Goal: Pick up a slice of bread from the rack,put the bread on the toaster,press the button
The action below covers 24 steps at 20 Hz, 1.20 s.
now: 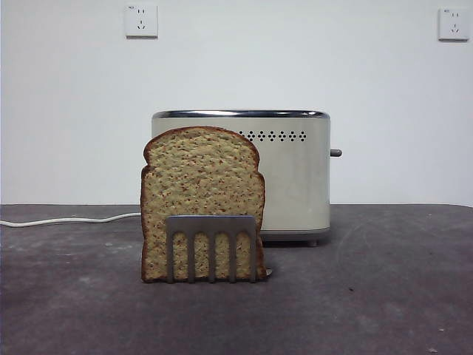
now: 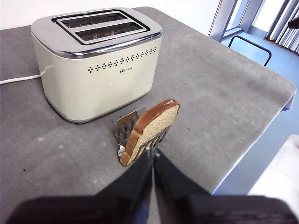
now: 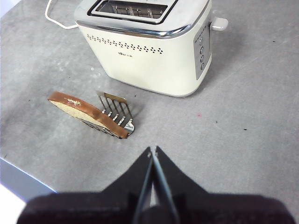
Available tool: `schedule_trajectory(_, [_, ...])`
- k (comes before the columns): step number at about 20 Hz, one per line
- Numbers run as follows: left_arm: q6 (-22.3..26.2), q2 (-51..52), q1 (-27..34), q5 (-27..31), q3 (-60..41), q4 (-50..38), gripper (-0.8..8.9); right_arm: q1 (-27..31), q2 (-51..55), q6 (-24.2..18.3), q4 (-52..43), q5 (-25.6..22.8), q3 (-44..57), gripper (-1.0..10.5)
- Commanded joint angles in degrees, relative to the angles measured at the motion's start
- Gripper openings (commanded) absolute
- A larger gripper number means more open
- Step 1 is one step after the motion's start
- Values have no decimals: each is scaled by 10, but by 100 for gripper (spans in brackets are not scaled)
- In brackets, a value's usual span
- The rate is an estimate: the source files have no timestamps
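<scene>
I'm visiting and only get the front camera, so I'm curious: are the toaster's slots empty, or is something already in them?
Observer: Both slots of the toaster look empty in the left wrist view.
Operator: Where are the robot's grippers? I see none.
Observer: Both hang above the table, away from everything. The left gripper has its jaws shut, tips toward the slice of bread.
Operator: And the other one?
Observer: The right gripper is shut too, holding nothing, with the rack ahead of it.
Operator: Is that little stub on the toaster's side its only control?
Observer: No. Beside the button, the right wrist view shows a panel with small round knobs.
</scene>
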<state>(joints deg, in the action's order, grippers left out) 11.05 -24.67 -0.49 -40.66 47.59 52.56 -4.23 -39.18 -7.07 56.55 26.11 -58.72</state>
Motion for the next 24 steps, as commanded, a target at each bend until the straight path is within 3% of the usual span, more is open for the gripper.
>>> schedule_trajectory(1, [13,0,-8,1,1,-5,432,-2,1,-5,-3,10,0,-12])
schedule_trajectory(2, [14,-1,-14,1,1,-10,543,-3,1,-5,-3,10,0,-12])
schedule_trajectory(9, [76,-88,-95,15,54,-14,540,-4,-2,-5,-3,10,0,-12])
schedule_trajectory(18, [196,-338,-286,191,186,-9,539,-4,-7,-5,-3,10,0,-12])
schedule_trajectory(21, [228,-412,-334,250,202,-40,539,-4,-14,-5,-3,10,0,-12])
schedule_trajectory(24, [259,-483,-363,271,204,-83,539,-4,-17,-5,-3,10,0,-12])
